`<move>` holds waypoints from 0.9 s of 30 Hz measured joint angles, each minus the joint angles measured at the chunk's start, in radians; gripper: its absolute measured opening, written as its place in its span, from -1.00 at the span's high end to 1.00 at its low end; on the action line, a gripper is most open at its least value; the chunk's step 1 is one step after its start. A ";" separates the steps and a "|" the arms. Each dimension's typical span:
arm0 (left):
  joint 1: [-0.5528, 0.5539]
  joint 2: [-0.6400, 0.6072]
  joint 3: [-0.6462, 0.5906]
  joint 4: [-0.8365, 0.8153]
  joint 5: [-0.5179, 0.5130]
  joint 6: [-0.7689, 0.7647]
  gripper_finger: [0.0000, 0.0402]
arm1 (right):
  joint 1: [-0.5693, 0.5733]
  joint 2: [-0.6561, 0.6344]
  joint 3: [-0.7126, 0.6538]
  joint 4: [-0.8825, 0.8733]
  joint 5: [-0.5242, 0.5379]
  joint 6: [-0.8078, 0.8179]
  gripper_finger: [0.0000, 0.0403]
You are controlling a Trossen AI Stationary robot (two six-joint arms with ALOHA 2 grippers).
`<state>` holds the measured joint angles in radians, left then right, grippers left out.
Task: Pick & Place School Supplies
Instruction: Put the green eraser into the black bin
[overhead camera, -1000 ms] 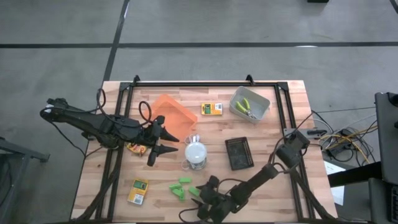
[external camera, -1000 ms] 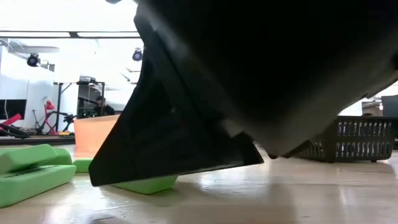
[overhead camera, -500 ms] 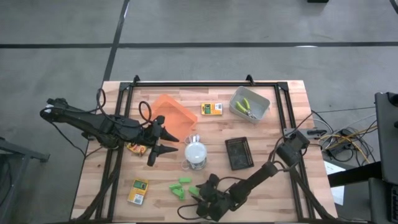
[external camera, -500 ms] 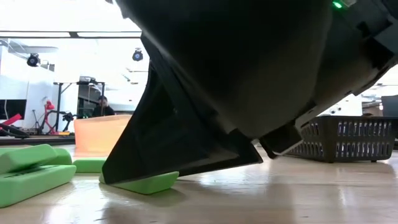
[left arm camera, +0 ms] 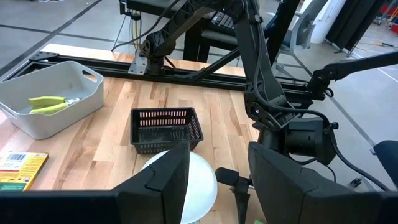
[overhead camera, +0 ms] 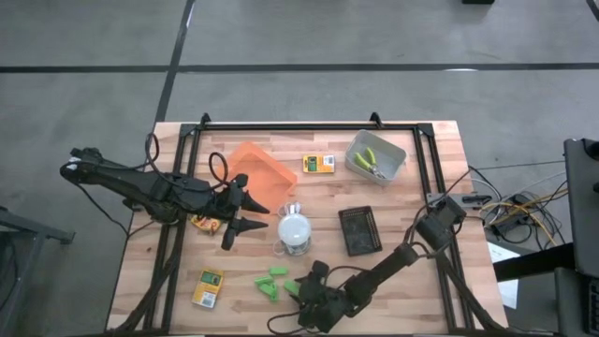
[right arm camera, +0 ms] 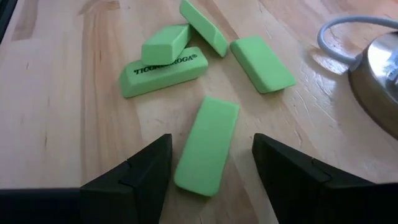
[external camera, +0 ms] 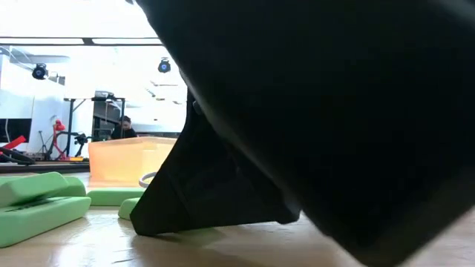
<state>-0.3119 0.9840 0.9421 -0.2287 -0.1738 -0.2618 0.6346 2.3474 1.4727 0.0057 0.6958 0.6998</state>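
Several bright green erasers point(overhead camera: 273, 281) lie flat on the wood near the table's front edge. My right gripper point(right arm camera: 208, 174) is low over them and open. One eraser point(right arm camera: 208, 144) lies lengthwise between its fingers, with a narrow gap on either side. In the low view one finger point(external camera: 215, 193) hides most of that eraser point(external camera: 128, 208). My left gripper point(overhead camera: 239, 211) hangs open and empty above the table, next to the orange tray point(overhead camera: 262, 173). Yellow-and-green boxes lie at the far middle point(overhead camera: 318, 164) and near left point(overhead camera: 208, 287). Yellow-green-handled tools point(overhead camera: 372, 161) rest in the grey tray point(overhead camera: 391, 150).
A white domed object point(overhead camera: 295, 229) on a clear base stands just beyond the erasers, its cable point(right arm camera: 348, 28) close to my right gripper. A black basket point(overhead camera: 360, 230) sits to the right of the dome. A black frame point(overhead camera: 309, 125) runs along the far edge and both sides.
My right gripper has rolled a little about its own axis while staying over the erasers. In the low view its finger has settled lower and now covers more of the eraser behind it. The erasers lie as before.
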 joint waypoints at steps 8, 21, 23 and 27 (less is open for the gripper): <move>0.000 0.000 0.000 0.000 0.000 0.000 0.15 | -0.003 0.002 -0.001 -0.008 -0.025 0.014 -0.11; 0.000 0.000 0.000 0.000 0.000 0.000 0.15 | -0.003 0.000 -0.002 -0.016 -0.043 0.045 -0.06; 0.000 0.000 0.000 0.000 0.000 0.000 0.15 | -0.003 0.000 -0.002 -0.017 -0.039 0.046 -0.01; 0.000 0.000 0.000 0.000 0.000 0.000 0.15 | -0.003 0.000 -0.003 -0.018 -0.038 0.045 0.15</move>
<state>-0.3119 0.9840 0.9421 -0.2283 -0.1738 -0.2615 0.6312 2.3478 1.4701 -0.0124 0.6582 0.7447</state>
